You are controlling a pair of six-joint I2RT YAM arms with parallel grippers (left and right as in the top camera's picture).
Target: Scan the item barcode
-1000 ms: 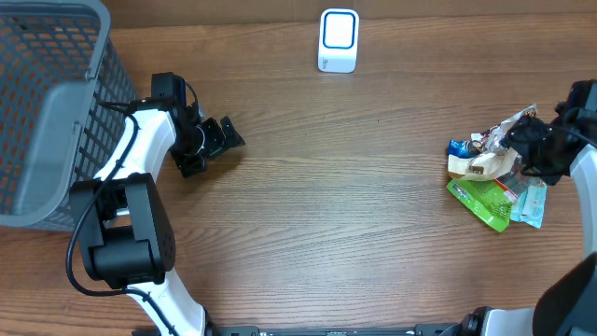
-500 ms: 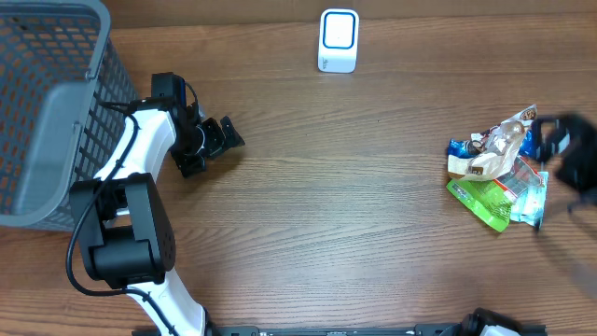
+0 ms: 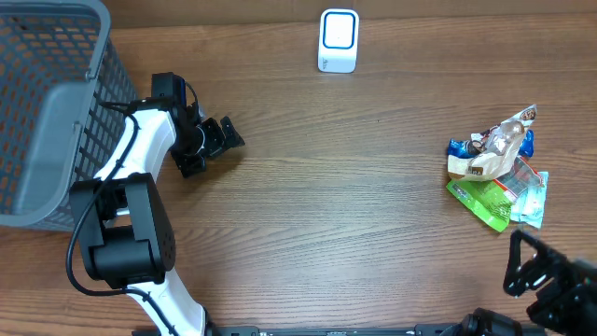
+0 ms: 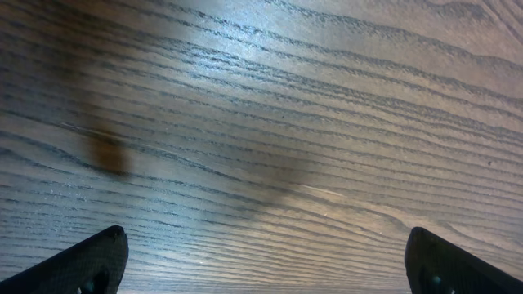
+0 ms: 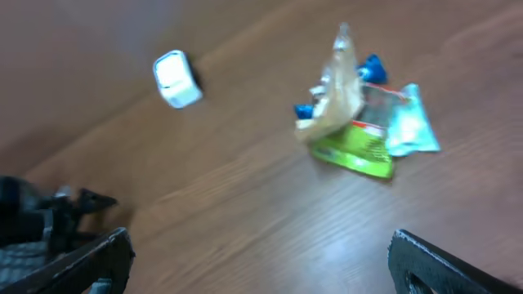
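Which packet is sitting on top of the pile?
The crumpled beige packet. It sticks up highest, while the green packet and pale teal packet lie flat below it.

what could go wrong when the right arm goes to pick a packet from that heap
The crumpled tan packet, green pouch and pale blue packet overlap in one heap, so the open right gripper may pinch two at once or scatter them.
No barcode shows on any of them, so the side turned to the white box-shaped scanner could be wrong.
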